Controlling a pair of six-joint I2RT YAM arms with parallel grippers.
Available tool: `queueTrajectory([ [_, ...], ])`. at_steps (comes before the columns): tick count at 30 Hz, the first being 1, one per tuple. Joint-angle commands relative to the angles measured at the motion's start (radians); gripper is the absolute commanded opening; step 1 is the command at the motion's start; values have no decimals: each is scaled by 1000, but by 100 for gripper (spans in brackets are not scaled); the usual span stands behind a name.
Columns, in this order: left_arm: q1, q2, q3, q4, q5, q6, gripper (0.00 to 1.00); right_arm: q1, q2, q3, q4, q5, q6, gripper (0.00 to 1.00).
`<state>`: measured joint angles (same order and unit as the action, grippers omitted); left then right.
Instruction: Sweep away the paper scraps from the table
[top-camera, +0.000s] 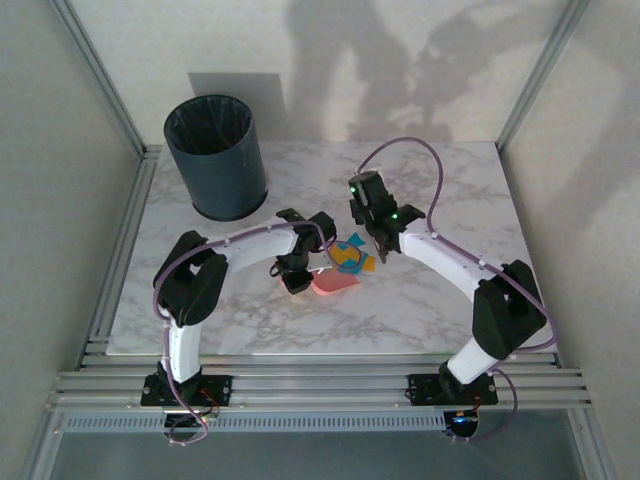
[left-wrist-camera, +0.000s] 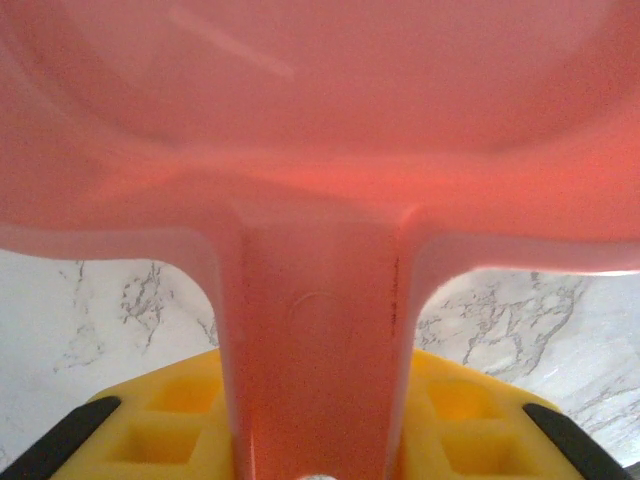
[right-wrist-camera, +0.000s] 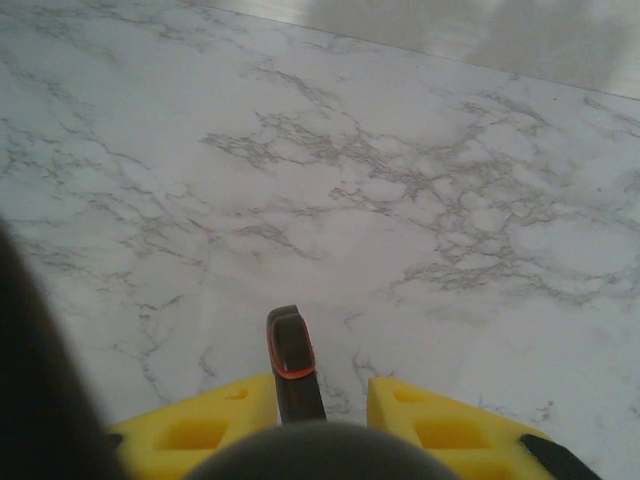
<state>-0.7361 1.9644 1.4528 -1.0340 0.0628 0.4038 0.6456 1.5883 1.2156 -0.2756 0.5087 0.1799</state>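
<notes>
Near the middle of the tabletop (top-camera: 460, 200), the left fingers (top-camera: 300, 278) are clamping shut on the handle of a pink dustpan (left-wrist-camera: 320, 150), which is lying just at their 3 o'clock. The paper scraps (top-camera: 350, 256), teal and orange, are sitting bunched together against the dustpan's 1 o'clock edge. At 12 o'clock of them, the right fingers (top-camera: 379, 255) are squeezing tight around a dark handle (right-wrist-camera: 295, 385) with an orange rim. Farther off, at 10 o'clock, a dark bin (top-camera: 215, 155) is standing upright.

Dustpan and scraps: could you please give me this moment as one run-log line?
left gripper: shut on dustpan | right gripper: shut on dark handle | scraps: piled at dustpan
</notes>
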Motion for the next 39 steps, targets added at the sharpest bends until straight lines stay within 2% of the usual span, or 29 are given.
queueTrajectory([
  [1, 8, 25, 23, -49, -12, -8, 1, 28, -26, -46, -5, 2, 76, 0],
  [14, 7, 45, 35, -52, -11, -10, 1, 82, -61, -52, -33, -40, 121, 0],
  [27, 8, 44, 38, -52, -14, -9, 1, 92, -138, -68, -42, -85, 142, 0],
  [32, 8, 44, 39, -53, -14, -11, 2, 91, -161, -71, -42, -59, 149, 0],
  [39, 8, 39, 36, -51, -9, -8, 1, 91, -180, -69, -107, 85, 253, 0],
])
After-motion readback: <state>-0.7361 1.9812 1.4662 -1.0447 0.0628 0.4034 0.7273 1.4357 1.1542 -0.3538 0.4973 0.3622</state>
